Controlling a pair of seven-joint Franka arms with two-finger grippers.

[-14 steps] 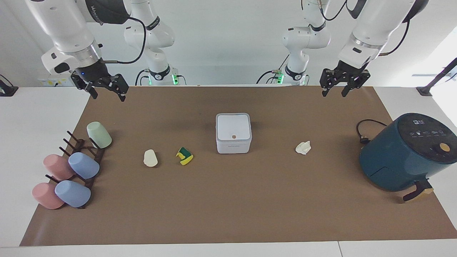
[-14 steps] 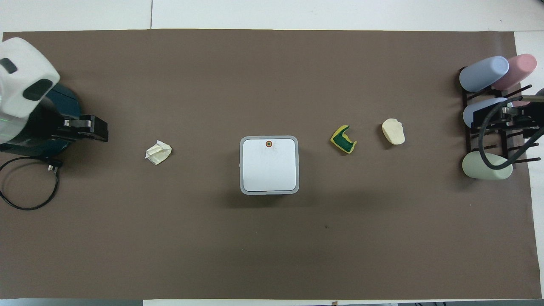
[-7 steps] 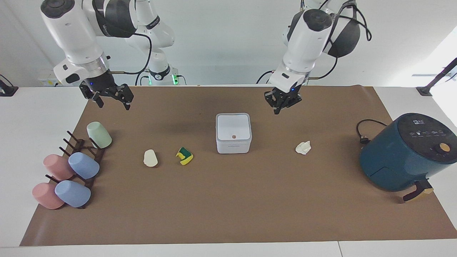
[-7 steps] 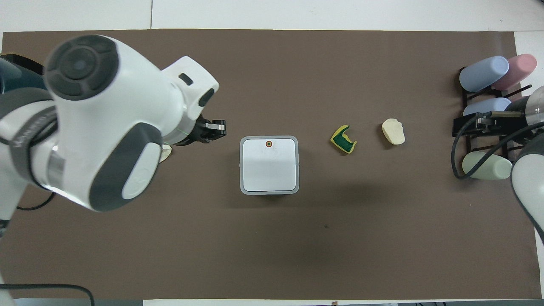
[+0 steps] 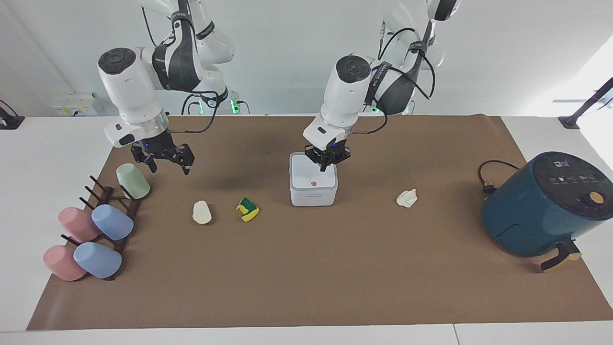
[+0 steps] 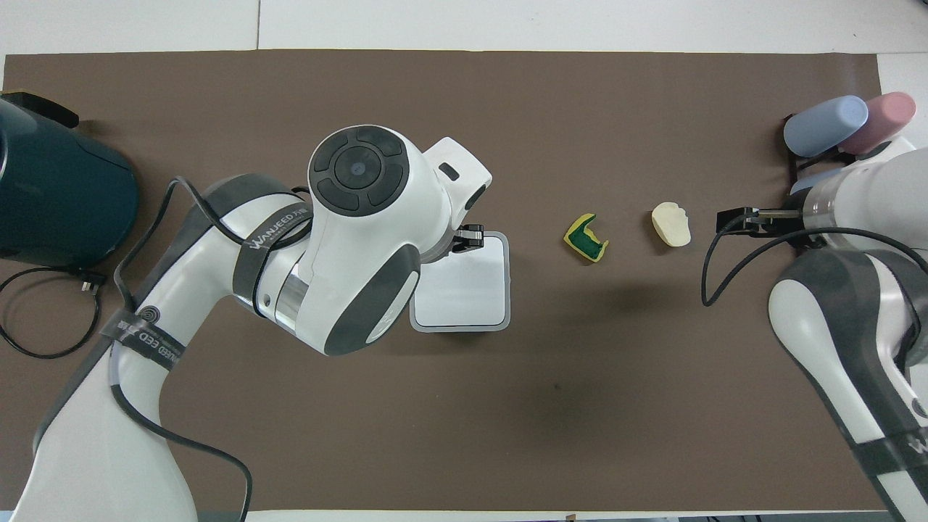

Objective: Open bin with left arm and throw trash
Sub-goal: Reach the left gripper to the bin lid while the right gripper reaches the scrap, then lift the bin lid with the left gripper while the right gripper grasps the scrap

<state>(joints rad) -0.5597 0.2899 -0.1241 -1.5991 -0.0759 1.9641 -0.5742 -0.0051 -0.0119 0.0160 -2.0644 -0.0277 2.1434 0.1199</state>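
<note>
The smooth white cube-shaped bin (image 5: 313, 186) is sitting mid-counter, lid down. The left gripper (image 5: 327, 165), clenched on nothing, is hanging over its lid. The right gripper (image 5: 164, 162), released, is hovering near the green cup (image 5: 132, 180). The facing view is showing the wrinkly paper wad (image 5: 407, 198); overhead, the arm is hiding it.
</note>
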